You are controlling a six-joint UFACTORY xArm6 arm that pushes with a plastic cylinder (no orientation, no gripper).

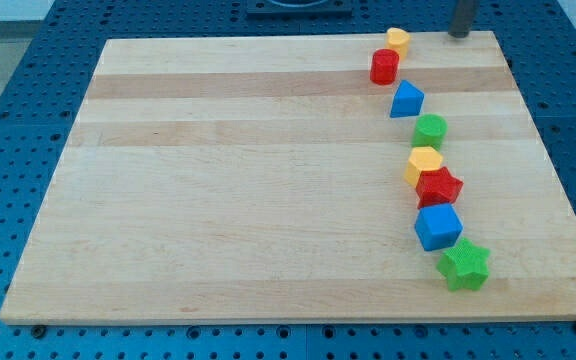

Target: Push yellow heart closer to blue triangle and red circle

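Near the view's top, small yellow heart (398, 40) touches red circle (384, 67); no jaws visible.

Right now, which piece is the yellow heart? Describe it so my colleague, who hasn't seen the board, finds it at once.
Start at the wooden board's top edge, toward the view's right, where a curving line of blocks begins. The yellow heart is the topmost piece, touching the red circle just below it. The other yellow block, a hexagon, sits much lower, beside the red star.

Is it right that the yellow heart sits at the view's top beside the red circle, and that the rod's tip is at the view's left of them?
Not quite. In the camera view my tip is at the view's right of the yellow heart and red circle, not left. The rest holds.
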